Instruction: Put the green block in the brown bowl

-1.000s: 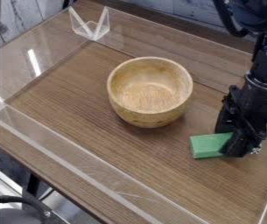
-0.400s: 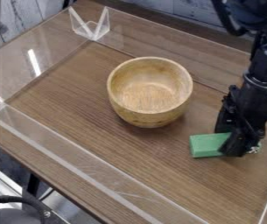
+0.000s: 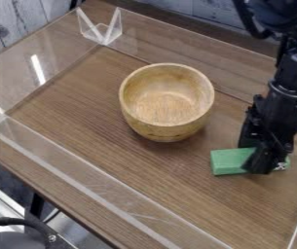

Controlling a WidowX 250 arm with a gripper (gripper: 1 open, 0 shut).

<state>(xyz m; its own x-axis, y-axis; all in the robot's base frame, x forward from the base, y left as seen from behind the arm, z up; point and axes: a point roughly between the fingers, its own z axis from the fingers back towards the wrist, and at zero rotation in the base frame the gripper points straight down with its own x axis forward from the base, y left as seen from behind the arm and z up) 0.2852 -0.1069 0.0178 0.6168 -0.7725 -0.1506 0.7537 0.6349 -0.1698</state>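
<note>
The green block (image 3: 229, 161) lies low over the wooden table, right of the brown bowl (image 3: 167, 100). My black gripper (image 3: 259, 160) points steeply down and is shut on the block's right part, which its fingers partly hide. The bowl sits upright, its pale inside holding nothing, a short gap left of the gripper. Whether the block still rests on the table I cannot tell.
Clear plastic walls (image 3: 59, 156) fence the wooden table (image 3: 98, 136) along the front and left. A clear plastic corner piece (image 3: 98, 27) stands at the back left. The black arm (image 3: 294, 68) rises at the right edge.
</note>
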